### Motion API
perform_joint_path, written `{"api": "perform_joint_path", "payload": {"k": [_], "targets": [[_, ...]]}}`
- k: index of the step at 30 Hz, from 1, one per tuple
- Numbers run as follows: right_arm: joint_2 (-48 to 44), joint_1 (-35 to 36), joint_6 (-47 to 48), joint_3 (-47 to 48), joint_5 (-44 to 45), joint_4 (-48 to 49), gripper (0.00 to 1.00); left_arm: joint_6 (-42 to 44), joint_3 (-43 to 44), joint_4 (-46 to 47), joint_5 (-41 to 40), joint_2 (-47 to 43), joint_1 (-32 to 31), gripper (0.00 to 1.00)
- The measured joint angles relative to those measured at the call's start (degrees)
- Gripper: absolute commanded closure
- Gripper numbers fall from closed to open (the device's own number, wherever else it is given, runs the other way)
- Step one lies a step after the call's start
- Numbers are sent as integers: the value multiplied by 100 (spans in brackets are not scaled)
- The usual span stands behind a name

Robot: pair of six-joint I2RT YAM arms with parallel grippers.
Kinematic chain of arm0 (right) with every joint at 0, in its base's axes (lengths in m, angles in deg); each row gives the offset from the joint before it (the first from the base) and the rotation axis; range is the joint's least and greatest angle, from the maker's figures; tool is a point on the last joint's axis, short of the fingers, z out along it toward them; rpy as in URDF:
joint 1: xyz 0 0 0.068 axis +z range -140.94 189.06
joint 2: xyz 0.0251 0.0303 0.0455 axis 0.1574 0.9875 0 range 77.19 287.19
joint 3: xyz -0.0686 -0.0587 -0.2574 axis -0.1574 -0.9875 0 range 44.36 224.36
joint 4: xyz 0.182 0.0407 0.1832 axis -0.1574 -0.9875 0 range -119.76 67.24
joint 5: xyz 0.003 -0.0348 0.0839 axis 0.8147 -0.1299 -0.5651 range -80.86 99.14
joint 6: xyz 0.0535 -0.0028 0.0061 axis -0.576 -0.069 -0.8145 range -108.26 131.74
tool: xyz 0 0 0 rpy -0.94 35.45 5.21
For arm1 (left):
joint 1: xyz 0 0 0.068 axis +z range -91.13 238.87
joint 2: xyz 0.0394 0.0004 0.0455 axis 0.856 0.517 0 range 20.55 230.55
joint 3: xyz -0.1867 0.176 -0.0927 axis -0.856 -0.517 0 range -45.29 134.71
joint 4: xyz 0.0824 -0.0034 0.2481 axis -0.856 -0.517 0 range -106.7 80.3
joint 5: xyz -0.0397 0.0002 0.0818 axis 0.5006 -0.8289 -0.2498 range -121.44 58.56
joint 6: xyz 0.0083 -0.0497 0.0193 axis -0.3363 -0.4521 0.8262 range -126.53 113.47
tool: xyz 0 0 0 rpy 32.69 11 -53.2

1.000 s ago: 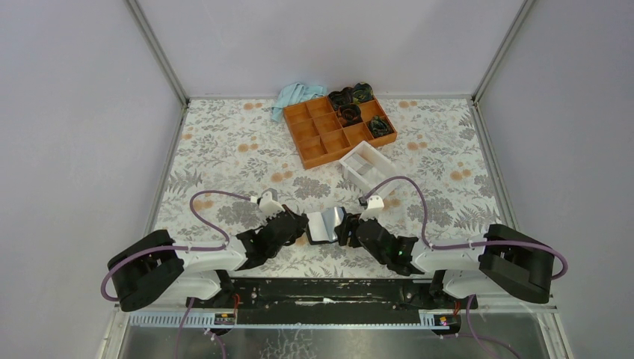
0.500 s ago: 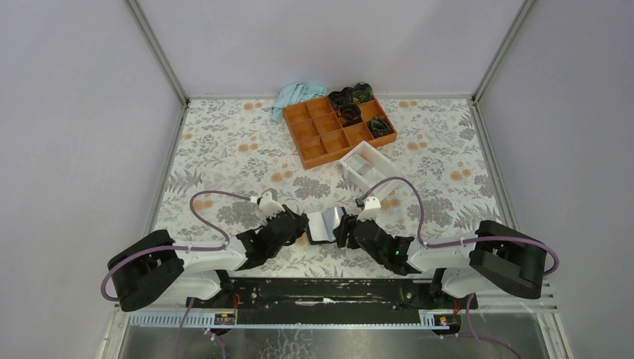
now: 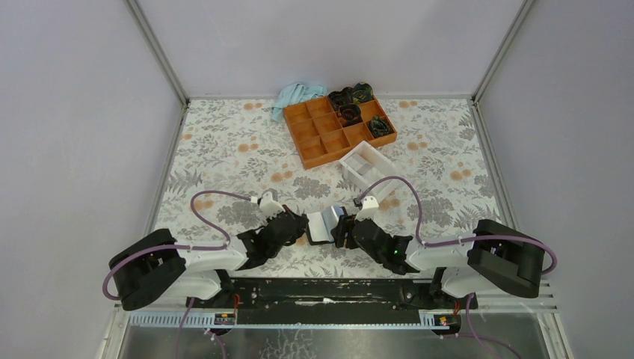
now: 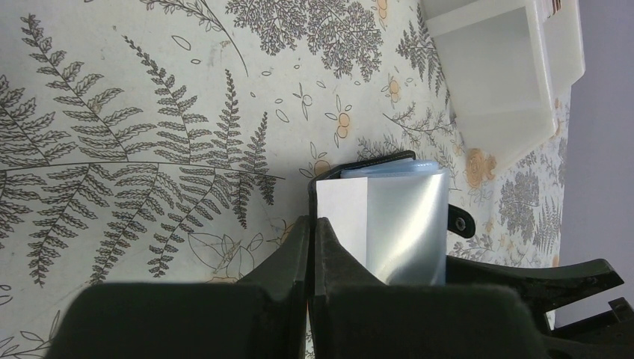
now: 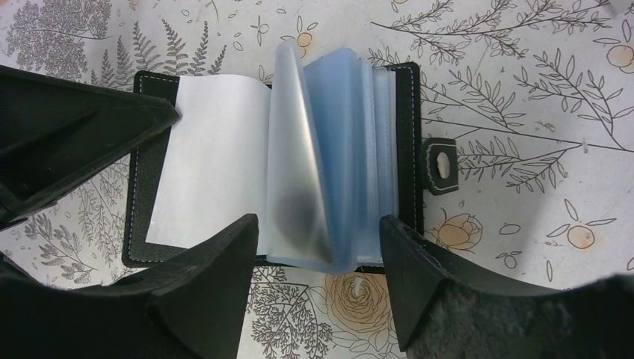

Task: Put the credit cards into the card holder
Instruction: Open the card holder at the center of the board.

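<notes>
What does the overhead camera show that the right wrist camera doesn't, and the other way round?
Only overhead: the orange tray, the blue cloth and the white box at the far end. Only the right wrist: clear sleeves fanned up between the open right fingers, and a snap tab. Both: the black wallet open on the flowered table, with the left fingers at its edge.
</notes>
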Motion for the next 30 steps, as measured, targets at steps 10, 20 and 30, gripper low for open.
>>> {"api": "perform_joint_path", "payload": {"k": [10, 20, 30], "targets": [[50, 0, 0, 87, -96, 107, 32, -2, 0, 87, 15, 105, -2, 100], [37, 0, 4, 114, -352, 393, 31, -20, -2, 136, 20, 116, -2, 100], [122, 0, -151, 61, -579, 1193, 32, -22, -44, 208, 61, 142, -2, 100]]}}
